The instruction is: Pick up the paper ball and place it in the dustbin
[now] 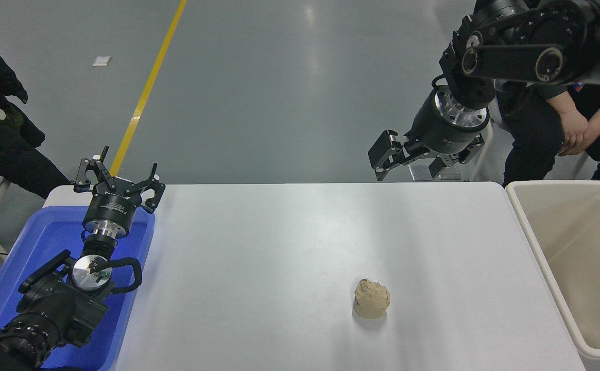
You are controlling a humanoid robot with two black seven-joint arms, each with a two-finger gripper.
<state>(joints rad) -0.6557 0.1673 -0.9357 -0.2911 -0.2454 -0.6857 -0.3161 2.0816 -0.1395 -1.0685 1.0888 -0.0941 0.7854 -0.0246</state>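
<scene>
Approach step: the right hand [408,167], fingers apparently spread and empty, hangs above the bench's [279,247] far edge, well apart from the paper ball [371,298] lying well left of the dustbin [529,226]; next it must descend over the ball; left hand [118,181] parked open

— What did the surfaces look like?
— The paper ball [371,298], lower centre of the frame, was matt tan paper, creased into facets. The table [279,247] was smooth white with a soft sheen.
— And the containers?
— The dustbin [531,242] at the right edge looked like smooth cream plastic; the tray [32,247] at lower left was glossy blue plastic.
— The right gripper [409,167]?
— Matt black, behind it a bright brushed-metal collar.
</scene>
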